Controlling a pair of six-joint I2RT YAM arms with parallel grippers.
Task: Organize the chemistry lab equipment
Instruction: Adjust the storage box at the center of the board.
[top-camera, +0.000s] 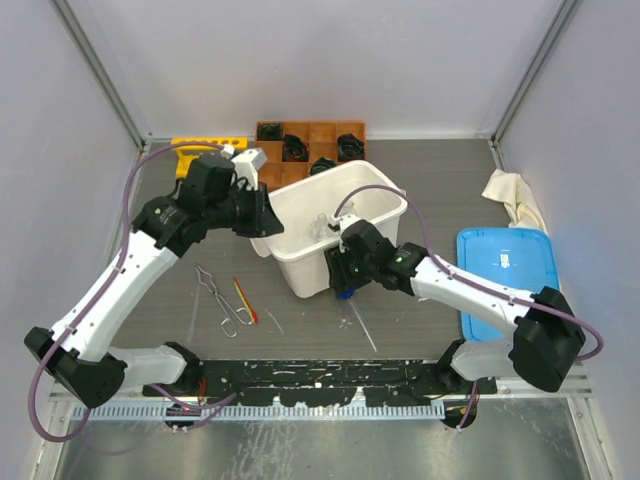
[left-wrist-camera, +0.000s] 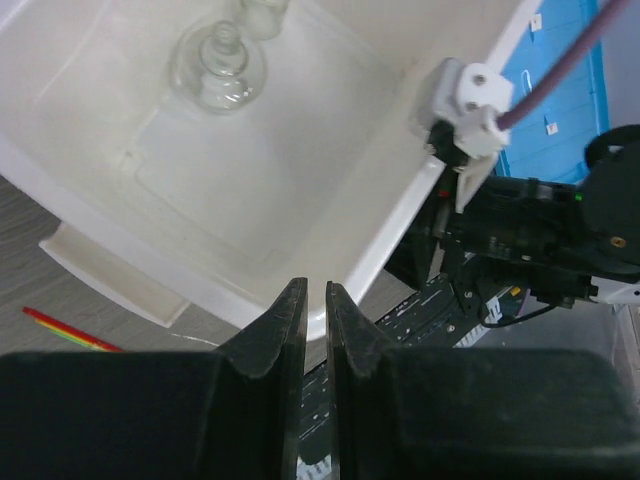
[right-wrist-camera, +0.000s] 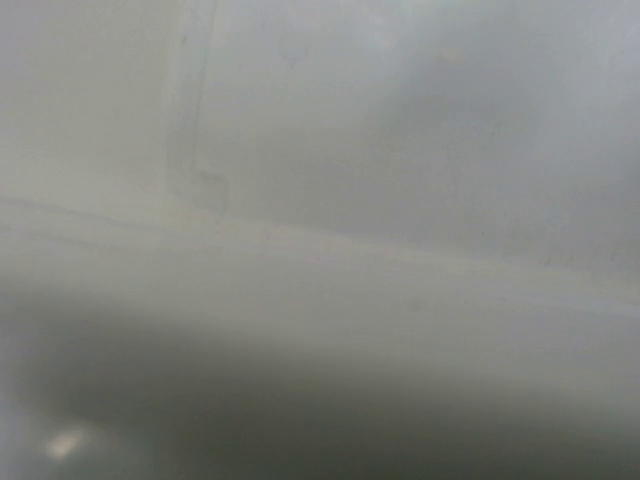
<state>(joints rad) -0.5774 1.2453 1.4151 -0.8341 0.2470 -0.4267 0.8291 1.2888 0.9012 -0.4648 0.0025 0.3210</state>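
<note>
A white bin (top-camera: 375, 195) stands mid-table with small clear glass flasks (left-wrist-camera: 218, 68) inside it. My left gripper (left-wrist-camera: 313, 290) sits at the bin's near left corner, jaws almost together above the thin rim (left-wrist-camera: 352, 268). My right gripper (top-camera: 342, 272) presses against the bin's front wall; its wrist view is only blurred white plastic, and its fingers are hidden. A blue bulb (top-camera: 345, 293) shows just under it. Metal tongs (top-camera: 225, 300) and a thin red-orange stick (top-camera: 243, 298) lie left of the bin. The yellow tube rack (top-camera: 205, 148) is at the back left.
An orange compartment tray (top-camera: 310, 135) with black items stands behind the bin. A blue lid (top-camera: 505, 275) lies at the right and a white cloth (top-camera: 515, 195) beyond it. A thin clear rod (top-camera: 362, 330) lies in front of the bin.
</note>
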